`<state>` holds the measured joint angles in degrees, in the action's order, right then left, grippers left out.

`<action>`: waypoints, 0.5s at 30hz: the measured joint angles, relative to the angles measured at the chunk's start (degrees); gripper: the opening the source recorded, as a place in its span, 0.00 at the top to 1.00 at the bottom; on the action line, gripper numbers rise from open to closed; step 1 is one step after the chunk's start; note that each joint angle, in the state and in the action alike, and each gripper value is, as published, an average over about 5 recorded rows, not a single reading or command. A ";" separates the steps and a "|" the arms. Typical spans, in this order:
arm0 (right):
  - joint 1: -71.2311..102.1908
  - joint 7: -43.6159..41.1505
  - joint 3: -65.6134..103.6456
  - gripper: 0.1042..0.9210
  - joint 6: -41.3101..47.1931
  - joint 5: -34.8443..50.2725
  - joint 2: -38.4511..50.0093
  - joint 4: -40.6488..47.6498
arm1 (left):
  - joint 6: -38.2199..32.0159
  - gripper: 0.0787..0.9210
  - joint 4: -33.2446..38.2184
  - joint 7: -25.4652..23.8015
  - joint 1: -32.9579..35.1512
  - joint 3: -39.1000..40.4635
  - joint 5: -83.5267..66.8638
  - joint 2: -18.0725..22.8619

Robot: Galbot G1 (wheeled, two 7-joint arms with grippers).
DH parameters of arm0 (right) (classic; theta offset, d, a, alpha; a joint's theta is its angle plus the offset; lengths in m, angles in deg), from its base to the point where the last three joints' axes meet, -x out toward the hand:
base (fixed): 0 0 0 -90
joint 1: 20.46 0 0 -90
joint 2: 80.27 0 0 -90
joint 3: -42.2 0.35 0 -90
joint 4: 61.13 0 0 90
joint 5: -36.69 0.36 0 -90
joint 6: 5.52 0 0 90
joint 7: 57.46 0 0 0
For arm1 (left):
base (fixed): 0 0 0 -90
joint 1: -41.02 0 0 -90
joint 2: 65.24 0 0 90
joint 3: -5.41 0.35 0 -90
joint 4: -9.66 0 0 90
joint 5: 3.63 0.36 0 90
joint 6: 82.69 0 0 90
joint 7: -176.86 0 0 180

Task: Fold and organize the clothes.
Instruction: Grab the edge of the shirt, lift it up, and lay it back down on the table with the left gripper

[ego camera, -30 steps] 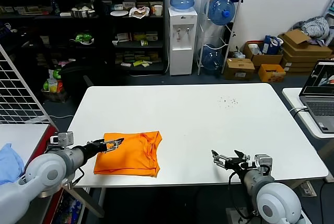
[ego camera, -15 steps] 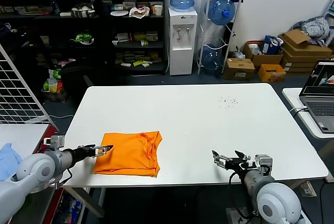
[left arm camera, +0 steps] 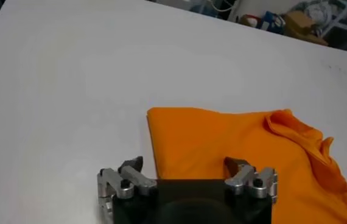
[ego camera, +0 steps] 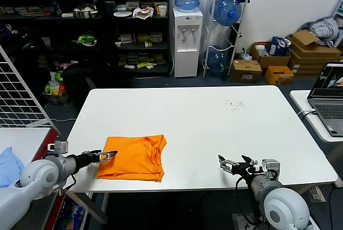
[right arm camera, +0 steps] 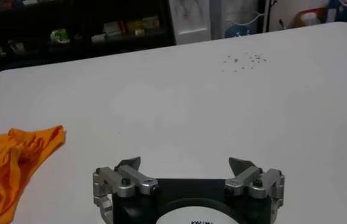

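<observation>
My left gripper (ego camera: 109, 155) hangs empty, jaws apart, beside the folded orange T-shirt (ego camera: 133, 157), leaving it flat; my right gripper (ego camera: 236, 164) waits open, well apart.

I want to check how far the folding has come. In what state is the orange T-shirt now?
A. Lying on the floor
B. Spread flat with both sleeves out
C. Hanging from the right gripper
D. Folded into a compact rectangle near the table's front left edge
D: the orange T-shirt lies folded on the table, beside the open left gripper, which holds nothing.
</observation>
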<state>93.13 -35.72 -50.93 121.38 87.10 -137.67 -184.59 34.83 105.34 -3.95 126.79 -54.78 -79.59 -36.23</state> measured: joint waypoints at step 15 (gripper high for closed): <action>-0.12 0.09 -0.06 0.00 -0.09 -0.03 -0.14 0.21 | 0.43 0.63 -0.19 0.04 0.27 0.43 0.39 0.38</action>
<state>93.01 -35.64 -50.99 121.29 87.07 -137.81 -184.38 35.26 105.15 -3.91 127.06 -54.34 -79.21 -35.85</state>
